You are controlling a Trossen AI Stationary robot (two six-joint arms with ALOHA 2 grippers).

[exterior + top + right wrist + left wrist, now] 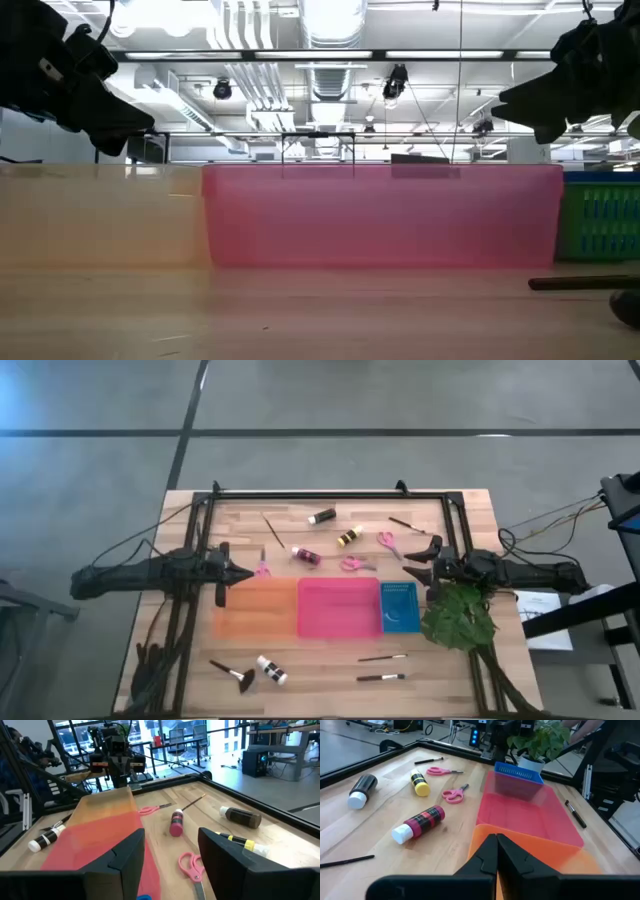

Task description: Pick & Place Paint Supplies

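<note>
4 small paint bottles lie loose on the table (180, 510): a pink one (305, 555), a yellow one (348, 537) and a black one (321, 516) on the far side of the trays, and a white-and-black one (271, 670) on the near side. 3 pairs of pink scissors (358, 563) sit near the far bottles, and thin brushes (382, 657) are scattered on both sides. Nothing appears to be in the orange tray (255, 610), pink tray (338, 608) or blue tray (400, 606) yet.

The left gripper (243, 572) hovers at the orange tray's far edge with fingers pressed together, holding nothing. The right gripper (408, 558) hovers beside the blue tray, fingers spread, empty.

Likely risks: the round bottles could roll away from a nudge, the flat brushes may slip from a grasp, and the right arm is close enough to brush the plant (458, 616).

No brand name or writing can be read on any bottle.
</note>
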